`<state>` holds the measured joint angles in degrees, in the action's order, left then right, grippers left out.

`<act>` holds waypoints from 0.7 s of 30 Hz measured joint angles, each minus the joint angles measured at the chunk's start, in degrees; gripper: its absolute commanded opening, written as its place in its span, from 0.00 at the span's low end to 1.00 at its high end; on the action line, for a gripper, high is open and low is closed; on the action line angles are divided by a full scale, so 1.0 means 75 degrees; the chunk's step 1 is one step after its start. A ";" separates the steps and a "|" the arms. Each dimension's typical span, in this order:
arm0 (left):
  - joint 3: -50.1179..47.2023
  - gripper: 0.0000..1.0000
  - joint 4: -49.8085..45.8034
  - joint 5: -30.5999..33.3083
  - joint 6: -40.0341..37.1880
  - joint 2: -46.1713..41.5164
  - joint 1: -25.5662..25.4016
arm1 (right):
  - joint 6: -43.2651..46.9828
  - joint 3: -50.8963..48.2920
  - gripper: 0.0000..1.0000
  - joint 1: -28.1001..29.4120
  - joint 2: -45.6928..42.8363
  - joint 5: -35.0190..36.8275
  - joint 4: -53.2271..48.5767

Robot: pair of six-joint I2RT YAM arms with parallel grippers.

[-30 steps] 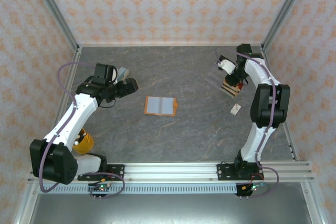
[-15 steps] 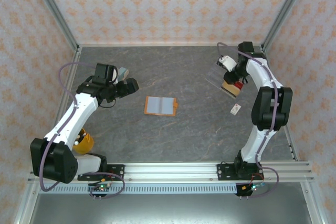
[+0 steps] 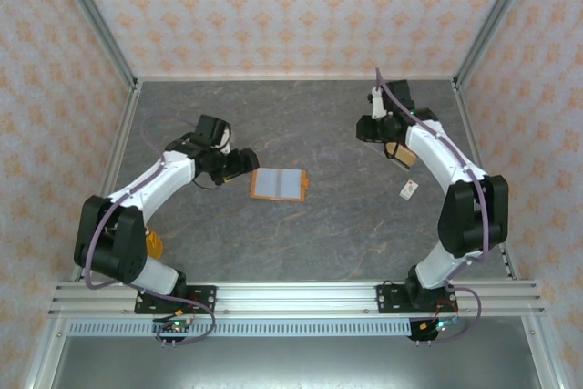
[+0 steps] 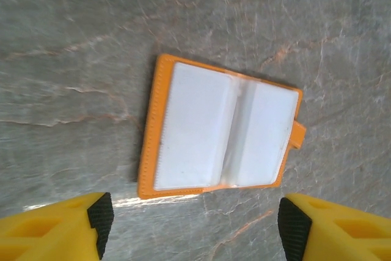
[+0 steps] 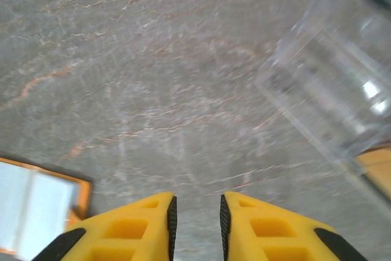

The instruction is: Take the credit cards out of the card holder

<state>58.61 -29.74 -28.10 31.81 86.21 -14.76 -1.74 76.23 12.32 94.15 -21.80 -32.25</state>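
Left pincer (image 4: 192, 227): released, yellow fingers (image 4: 61, 224) spread wide, nothing between them and nothing touched. Poised above the grey table (image 4: 73, 41), just short of the card holder (image 4: 223, 129).

Card holder lying open and flat near the table's middle, orange rim all round, 2 pale see-through pockets side by side, small orange tab (image 4: 297, 134) jutting from 1 short edge. Impossible to tell from the milky pockets whether any credit cards sit inside. From overhead, the same holder (image 3: 279, 184) just beside the left pincer (image 3: 239, 163), with nothing standing between them.

Right pincer (image 5: 197, 221): nearly closed, only a slim gap between the pads, gripping nothing, clear of the table. Clear plastic tray (image 5: 324, 90) ahead and to 1 side of it; 1 corner of the card holder (image 5: 36, 212) at the opposite lower edge. From overhead, right pincer (image 3: 369, 127) well apart from the holder, toward the far right of the table.

Small loose card (image 3: 409, 190) flat on the table beside the right arm, pale with a reddish mark. Yellow-orange object (image 3: 155, 245) partly hidden behind the left arm.
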 measured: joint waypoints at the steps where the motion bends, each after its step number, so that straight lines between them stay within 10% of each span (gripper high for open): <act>1: 0.0020 0.68 0.0029 0.0003 0.0026 0.0152 -0.0108 | -0.0393 -0.0020 0.29 0.0134 0.0026 -0.0026 0.0009; 10: 0.0530 0.50 0.0131 0.0213 0.0163 0.1443 -0.0487 | -0.2707 -0.0289 0.46 0.1909 0.0603 -0.0090 0.0297; 21: 0.0874 0.34 0.0119 0.0498 0.0149 0.2104 -0.0621 | -0.4115 -0.0513 0.40 0.2996 0.1778 -0.0204 0.0915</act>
<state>65.17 -28.84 -24.36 32.93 102.00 -19.42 -32.60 72.38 34.79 107.48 -23.33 -25.39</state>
